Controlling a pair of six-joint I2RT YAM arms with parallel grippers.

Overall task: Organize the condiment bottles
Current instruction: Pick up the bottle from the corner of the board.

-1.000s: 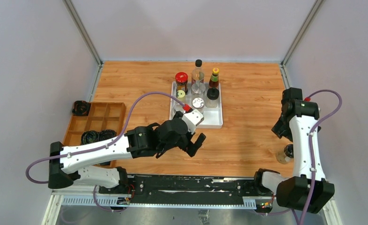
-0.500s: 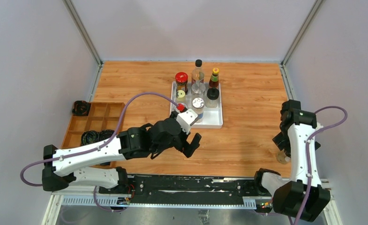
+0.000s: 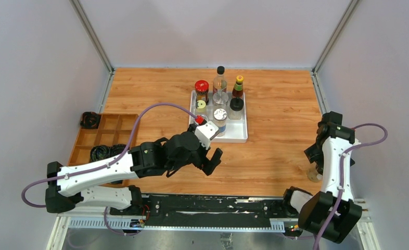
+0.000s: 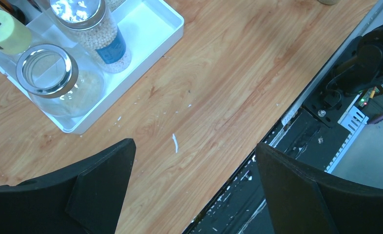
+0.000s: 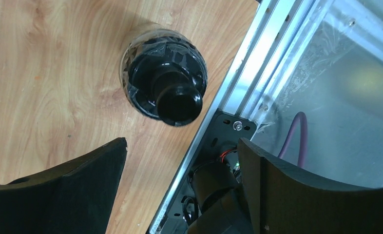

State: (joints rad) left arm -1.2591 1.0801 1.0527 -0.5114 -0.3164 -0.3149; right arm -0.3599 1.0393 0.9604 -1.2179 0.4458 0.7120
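Observation:
Several condiment bottles stand in the white tray (image 3: 239,136): a red-capped jar (image 3: 202,88), a tall clear bottle (image 3: 220,82), a yellow-capped brown bottle (image 3: 238,86), a black-capped jar (image 3: 236,106) and a silver-capped shaker (image 3: 220,115). My left gripper (image 3: 206,161) hovers open just in front of the tray; the left wrist view shows the tray corner (image 4: 153,34), the shaker (image 4: 94,34) and a silver-lidded glass jar (image 4: 58,83) beyond my left gripper (image 4: 194,148). One black-capped bottle (image 3: 312,174) stands alone at the near right table edge. My right gripper (image 5: 180,146) hangs open above that bottle (image 5: 165,90), which lies past the fingertips.
A wooden compartment box (image 3: 109,125) at the left holds black coiled cables (image 3: 102,152). A metal rail (image 3: 207,205) runs along the near edge, close to the lone bottle. Bare wood lies between the tray and the right arm (image 3: 335,156).
The right arm has swung toward the near edge and come down over the lone bottle. The left arm has hardly moved, still in front of the tray.

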